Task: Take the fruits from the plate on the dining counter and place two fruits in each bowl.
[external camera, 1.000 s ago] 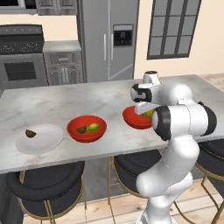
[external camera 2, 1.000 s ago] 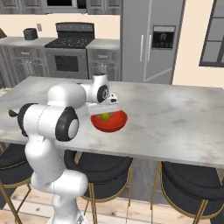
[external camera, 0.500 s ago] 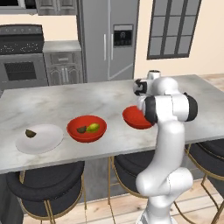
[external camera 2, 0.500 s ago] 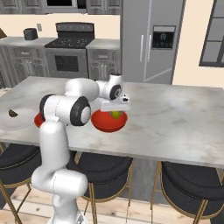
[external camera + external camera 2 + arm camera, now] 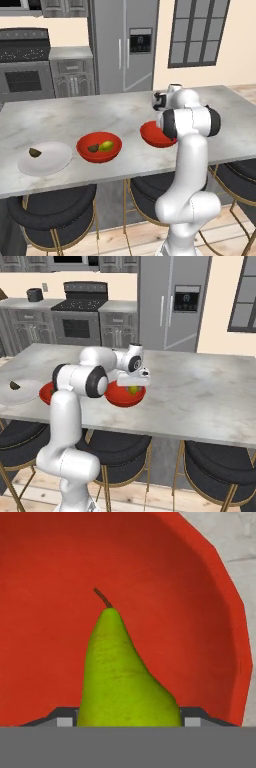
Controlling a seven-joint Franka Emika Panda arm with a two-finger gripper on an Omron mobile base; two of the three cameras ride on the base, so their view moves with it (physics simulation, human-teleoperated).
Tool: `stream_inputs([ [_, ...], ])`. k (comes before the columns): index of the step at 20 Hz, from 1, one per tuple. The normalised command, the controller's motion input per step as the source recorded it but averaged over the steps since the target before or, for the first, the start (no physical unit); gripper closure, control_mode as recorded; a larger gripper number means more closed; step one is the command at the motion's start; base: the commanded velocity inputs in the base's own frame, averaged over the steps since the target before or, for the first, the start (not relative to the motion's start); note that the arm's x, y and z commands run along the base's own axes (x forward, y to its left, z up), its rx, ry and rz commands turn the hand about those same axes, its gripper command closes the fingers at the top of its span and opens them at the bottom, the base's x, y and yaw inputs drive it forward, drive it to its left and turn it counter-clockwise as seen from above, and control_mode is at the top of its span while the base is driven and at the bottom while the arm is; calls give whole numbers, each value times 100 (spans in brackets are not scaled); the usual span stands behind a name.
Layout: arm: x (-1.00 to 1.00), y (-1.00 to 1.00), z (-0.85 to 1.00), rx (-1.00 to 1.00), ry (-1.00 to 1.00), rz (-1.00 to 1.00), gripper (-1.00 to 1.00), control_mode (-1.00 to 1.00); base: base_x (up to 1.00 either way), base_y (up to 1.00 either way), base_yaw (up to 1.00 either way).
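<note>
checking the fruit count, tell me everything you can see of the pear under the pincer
The pear is yellow-green with fine speckles, a plump base narrowing to a neck and a thin brown stem. In the hand view it is held above the glossy red bowl, stem pointing away from the camera, its wide end between the pincer fingers. From the right base view it shows as a small yellow-green spot over that bowl. The fingers touch it.
</note>
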Motion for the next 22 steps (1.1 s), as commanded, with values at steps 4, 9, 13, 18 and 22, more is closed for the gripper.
stream_inputs([
  [4,0,14,-49,-3,0,0,100,-100,0,0,0],
  [9,0,2,-4,0,0,0,-100,-100,0,0,0],
  [13,0,0,0,0,0,0,-100,-100,0,0,0],
  [18,-1,1,4,0,0,0,-100,-100,0,0,0],
  [22,-24,11,41,0,-5,0,-100,-100,0,0,0],
])
